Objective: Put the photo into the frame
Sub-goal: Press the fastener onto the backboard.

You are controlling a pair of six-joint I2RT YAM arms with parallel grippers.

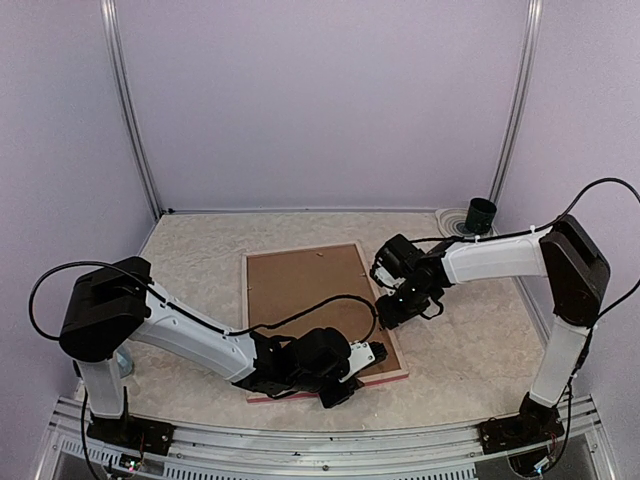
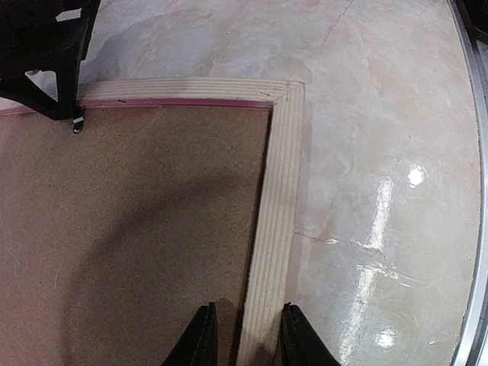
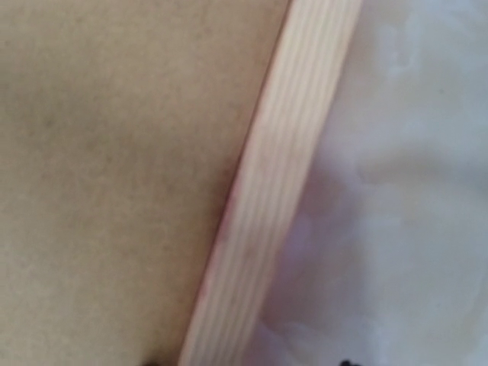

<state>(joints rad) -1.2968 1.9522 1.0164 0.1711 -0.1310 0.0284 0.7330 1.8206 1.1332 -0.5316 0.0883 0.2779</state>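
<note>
The frame (image 1: pixel 300 250) lies face down on the table, pale wood back up, with pink-red showing along its near edge. A brown backing board (image 1: pixel 300 285) fills it. The photo is hidden. My left gripper (image 1: pixel 365 362) is at the frame's near right corner. In the left wrist view it (image 2: pixel 252 339) is open, and its fingers (image 2: pixel 202 339) straddle the pale rail (image 2: pixel 278 198). My right gripper (image 1: pixel 392 312) is over the frame's right rail. In the right wrist view it (image 3: pixel 250 363) is open, close above the rail (image 3: pixel 282 152), with only its tips showing at the bottom edge.
A dark green cup (image 1: pixel 481 213) stands on a round base at the back right corner. The right arm's wrist (image 2: pixel 38 53) shows at the top left of the left wrist view. Black cables hang by both arms. Pale walls close in the table.
</note>
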